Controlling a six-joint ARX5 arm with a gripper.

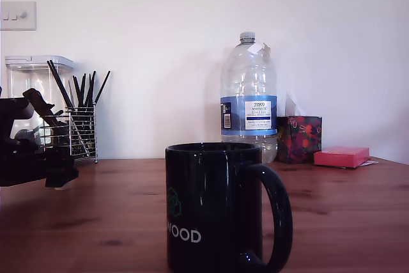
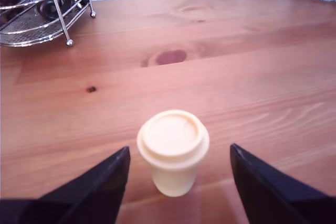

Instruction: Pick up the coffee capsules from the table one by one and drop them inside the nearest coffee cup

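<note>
The gripper [image 2: 178, 174] sits low over the table [image 2: 252, 77], fingers [image 2: 100, 187] spread wide apart with nothing clamped. One coffee capsule [image 2: 173, 150] stands between them, wide rim up, narrow end on the wood, roughly centred in the gap and touching neither finger. That looks like a lined-up pre-grasp: jaws straddling the pod so a simple close would catch its tapered body under the rim.

In the exterior view the arm is a dark mass at the exterior view's left edge, gripper [image 1: 61, 174] low near the tabletop. The capsule itself can't be picked out there, hidden behind or under the dark gripper parts. The coffee cup [image 1: 214, 206] stands close to the camera, centre, handle to the exterior view's right, opening up, well apart from the gripper. So the carry would run toward the exterior view's right and then up over the rim.

Hard to read:
- Cup base is cut off by the frame; its inside is not visible, so can't tell if anything is already in it.
- Only one capsule seen; others may lie out of view.
- Fingertips are visible in the wrist view, but contact with the table can't be judged.
- Wire rack [image 2: 42, 9] with dark utensils stands behind the gripper, near but apart.
- Water bottle [image 1: 248, 97], patterned box [image 1: 299, 139] and pink block [image 1: 342, 156] sit far back by the wall, away from the action.
</note>
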